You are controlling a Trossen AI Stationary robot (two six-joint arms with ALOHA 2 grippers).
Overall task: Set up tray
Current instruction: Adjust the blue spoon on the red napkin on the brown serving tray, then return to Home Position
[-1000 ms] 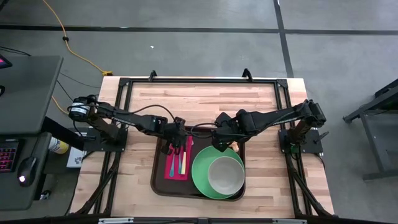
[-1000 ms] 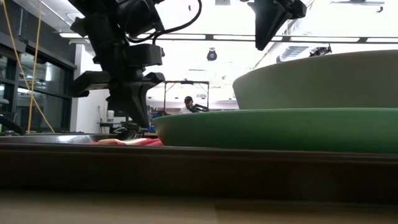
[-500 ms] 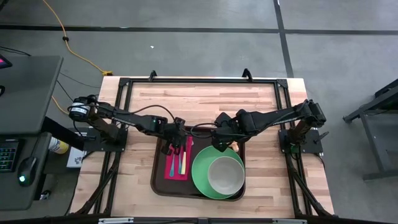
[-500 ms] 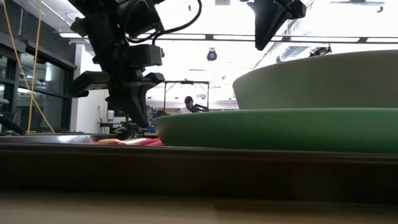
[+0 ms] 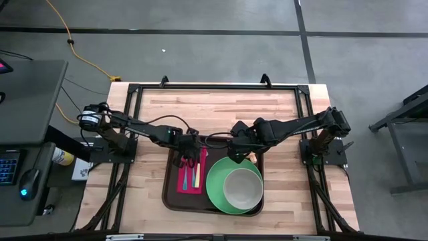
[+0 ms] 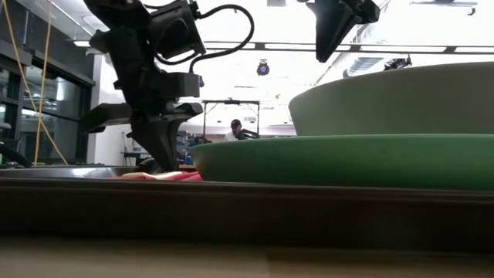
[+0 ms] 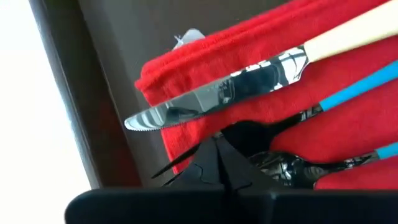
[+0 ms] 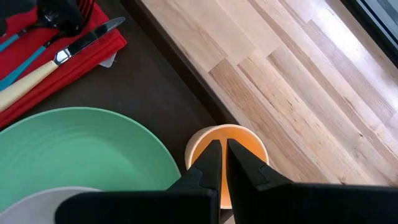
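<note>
Brown tray (image 5: 170, 198) holds red napkin (image 5: 189, 175); my left gripper (image 5: 186, 159) hovers over it, jaws together; right gripper (image 5: 236, 158) over orange cup (image 8: 227, 159), closed, empty.

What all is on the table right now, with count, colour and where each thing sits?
tray: one, dark brown, table's near middle
napkin: one, red, left part of tray
knife: one, cream handle, on napkin
blue-handled utensils: two, beside the knife on napkin
plate: one, green, right part of tray
bowl: one, pale grey-green, on plate
cup: one, orange, tray's far right corner
left end effector: shut, low over napkin's far end
right end effector: shut, above cup
</note>
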